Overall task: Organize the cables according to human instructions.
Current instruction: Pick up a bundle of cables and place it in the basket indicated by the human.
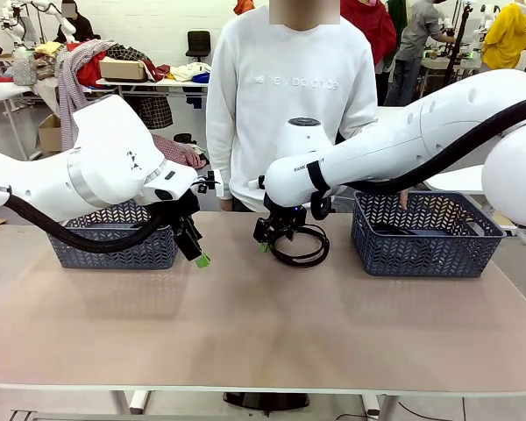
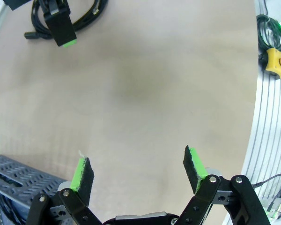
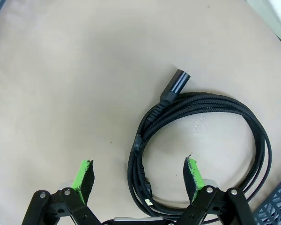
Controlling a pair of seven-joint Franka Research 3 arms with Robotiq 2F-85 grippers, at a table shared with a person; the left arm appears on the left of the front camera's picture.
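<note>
Directly below the right gripper (image 3: 139,176), whose jaws stand open and empty, lies a coiled cable (image 3: 201,150), its near strands between the fingers. Its plug points away ahead. The left gripper (image 2: 139,171), also open, hangs farther off.

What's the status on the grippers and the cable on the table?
Left gripper open, empty, over bare table. Right gripper open above coiled cable, fingers not touching it. Person's hand at the right basket.

Both arms had glossy white shells with thick black hoses (image 1: 88,235) strapped alongside. Each black pincer carried green pads (image 2: 78,172), silver pivot screws showing. Person wore a white sweatshirt (image 1: 289,96) with faint chest lettering.
</note>
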